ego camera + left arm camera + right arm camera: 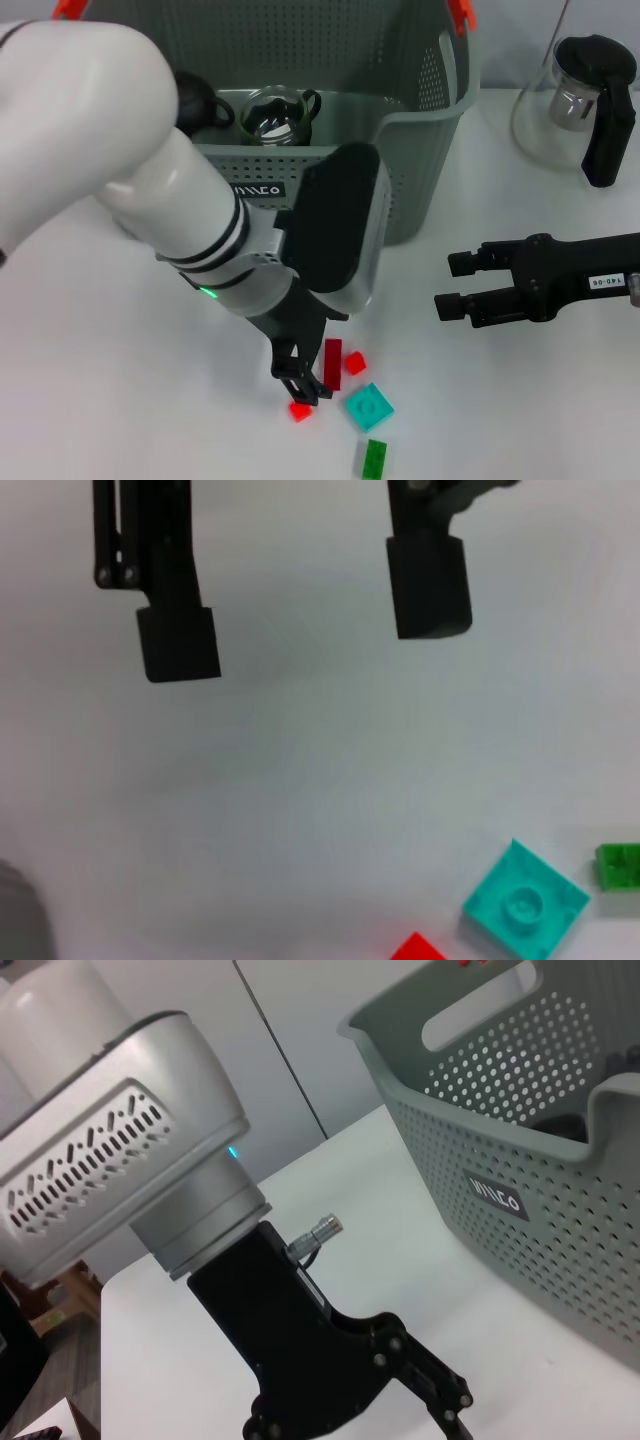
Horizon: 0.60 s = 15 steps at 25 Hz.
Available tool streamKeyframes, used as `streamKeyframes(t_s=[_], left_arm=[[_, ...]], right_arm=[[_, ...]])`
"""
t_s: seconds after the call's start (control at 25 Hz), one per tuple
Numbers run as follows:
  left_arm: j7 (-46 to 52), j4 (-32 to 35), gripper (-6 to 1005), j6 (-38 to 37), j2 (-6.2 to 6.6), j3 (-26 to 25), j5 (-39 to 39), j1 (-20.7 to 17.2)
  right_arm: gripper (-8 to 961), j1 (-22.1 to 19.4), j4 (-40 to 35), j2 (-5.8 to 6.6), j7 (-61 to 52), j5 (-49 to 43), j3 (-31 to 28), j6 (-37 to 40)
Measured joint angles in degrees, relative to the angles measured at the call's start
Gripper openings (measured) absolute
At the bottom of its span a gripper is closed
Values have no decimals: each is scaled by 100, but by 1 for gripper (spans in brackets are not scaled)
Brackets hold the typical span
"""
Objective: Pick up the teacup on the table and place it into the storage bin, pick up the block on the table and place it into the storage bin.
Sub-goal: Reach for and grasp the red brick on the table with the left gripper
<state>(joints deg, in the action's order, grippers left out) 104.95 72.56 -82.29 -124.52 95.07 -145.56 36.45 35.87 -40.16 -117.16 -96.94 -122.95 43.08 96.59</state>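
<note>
left gripper (298,385) hung low over the table (120,400), fingers spread with nothing between them, tips just beside the small red block (299,411). the blocks sat bunched together: dark red bar (332,362), red cube (354,363), teal plate (368,406), green brick (375,458). risk: the open fingers could catch a neighbour or nudge the small red block aside, since it sat at the edge of the span, not centred. teacup (272,116) was already in the storage bin (420,150). right gripper (452,284) was parked well apart to the right, fingers apart, empty. the lift would swing the bulky left arm close to the bin's front wall; a clip there could drop the block.
</note>
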Motion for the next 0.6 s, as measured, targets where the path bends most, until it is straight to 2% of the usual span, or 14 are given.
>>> streamKeyframes(t_s=[0.6], left_arm=[[438, -277, 902, 332, -6, 457, -148, 150]], right_arm=[[868, 31, -2, 19, 0, -3, -2, -16]])
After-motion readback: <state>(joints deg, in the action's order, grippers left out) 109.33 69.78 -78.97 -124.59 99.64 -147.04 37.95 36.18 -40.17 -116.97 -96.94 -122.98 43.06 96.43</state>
